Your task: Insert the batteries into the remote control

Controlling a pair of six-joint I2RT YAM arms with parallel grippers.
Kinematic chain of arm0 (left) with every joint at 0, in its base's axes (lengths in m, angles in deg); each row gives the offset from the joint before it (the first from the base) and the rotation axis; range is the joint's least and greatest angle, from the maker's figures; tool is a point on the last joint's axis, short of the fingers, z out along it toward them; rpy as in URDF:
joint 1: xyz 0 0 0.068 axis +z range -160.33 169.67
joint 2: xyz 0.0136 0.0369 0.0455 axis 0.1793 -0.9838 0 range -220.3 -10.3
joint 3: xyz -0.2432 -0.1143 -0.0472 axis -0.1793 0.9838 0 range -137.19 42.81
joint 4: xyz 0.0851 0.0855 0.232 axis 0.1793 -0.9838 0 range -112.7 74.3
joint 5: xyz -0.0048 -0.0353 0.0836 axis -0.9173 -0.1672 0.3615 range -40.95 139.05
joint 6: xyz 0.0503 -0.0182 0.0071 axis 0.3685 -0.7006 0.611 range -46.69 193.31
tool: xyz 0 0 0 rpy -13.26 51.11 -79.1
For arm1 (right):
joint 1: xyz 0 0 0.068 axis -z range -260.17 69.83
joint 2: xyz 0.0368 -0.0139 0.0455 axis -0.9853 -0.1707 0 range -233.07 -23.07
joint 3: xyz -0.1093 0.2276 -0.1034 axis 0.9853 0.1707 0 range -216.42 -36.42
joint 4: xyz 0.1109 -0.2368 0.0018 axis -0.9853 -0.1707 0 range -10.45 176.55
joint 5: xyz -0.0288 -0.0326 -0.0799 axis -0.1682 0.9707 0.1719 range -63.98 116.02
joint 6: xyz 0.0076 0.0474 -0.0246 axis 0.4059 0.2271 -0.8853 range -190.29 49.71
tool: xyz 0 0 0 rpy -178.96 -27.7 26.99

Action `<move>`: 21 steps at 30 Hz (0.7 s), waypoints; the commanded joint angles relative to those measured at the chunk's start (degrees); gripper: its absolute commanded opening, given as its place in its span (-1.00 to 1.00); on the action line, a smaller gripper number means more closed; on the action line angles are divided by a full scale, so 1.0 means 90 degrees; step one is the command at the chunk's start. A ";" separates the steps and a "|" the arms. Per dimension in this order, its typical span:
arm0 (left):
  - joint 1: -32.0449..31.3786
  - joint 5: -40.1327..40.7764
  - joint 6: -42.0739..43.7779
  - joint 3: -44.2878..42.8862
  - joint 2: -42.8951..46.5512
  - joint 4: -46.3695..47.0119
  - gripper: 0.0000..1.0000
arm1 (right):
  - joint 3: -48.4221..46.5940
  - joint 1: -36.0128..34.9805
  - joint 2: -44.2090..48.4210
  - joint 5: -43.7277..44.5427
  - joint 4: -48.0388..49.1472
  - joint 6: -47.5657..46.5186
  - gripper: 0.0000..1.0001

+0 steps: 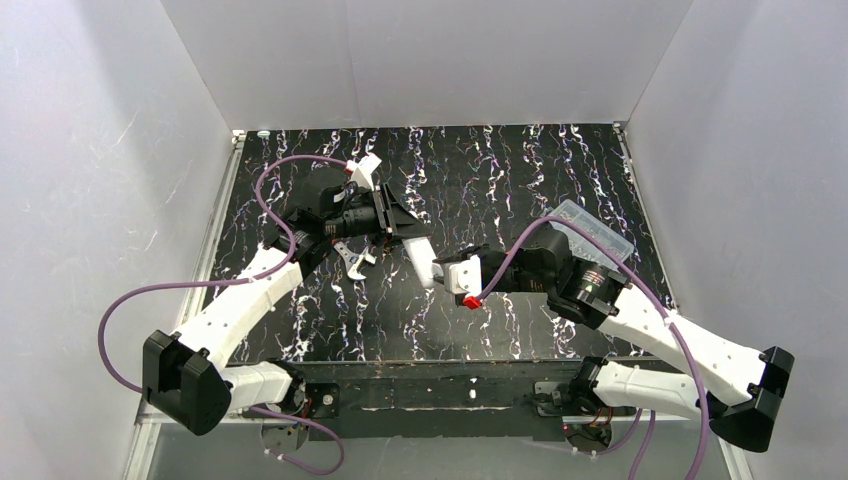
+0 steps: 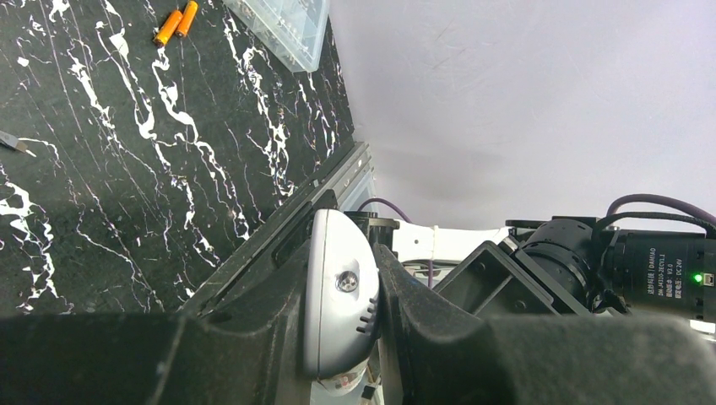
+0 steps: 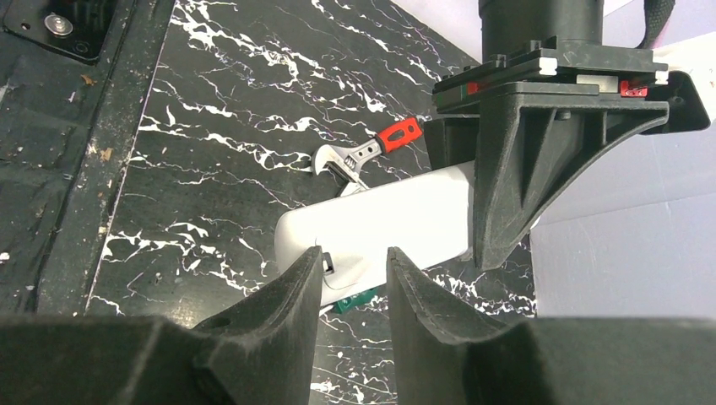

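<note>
My left gripper [image 1: 403, 230] is shut on the white remote control [image 1: 420, 257] and holds it off the table near the middle. In the left wrist view the remote control [image 2: 338, 295] shows end-on, clamped between the jaws, with a screw in its rounded shell. My right gripper [image 3: 355, 274] is open, its tips right at the remote control's [image 3: 380, 224] free end, with nothing between them. Two orange batteries [image 2: 176, 23] lie side by side on the table beside a clear box. In the top view the batteries are hidden.
A clear plastic box [image 1: 592, 230] sits at the right rear, by the right arm's wrist. A red-handled wrench [image 3: 365, 152] lies on the black marbled table [image 1: 480, 170] under the left arm. A small green part [image 3: 355, 301] shows beneath the remote. White walls surround the table.
</note>
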 commanded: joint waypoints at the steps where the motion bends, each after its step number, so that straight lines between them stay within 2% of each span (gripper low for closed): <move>1: -0.0064 -0.0625 -0.0013 -0.0207 0.0087 0.0052 -1.00 | -0.0018 0.0036 0.0115 0.0416 0.0551 -0.0106 -0.20; 21: -0.0062 -0.0625 -0.0029 -0.0209 0.0063 0.0062 -1.00 | -0.0014 0.0036 0.0246 0.0455 0.0585 -0.0109 -0.20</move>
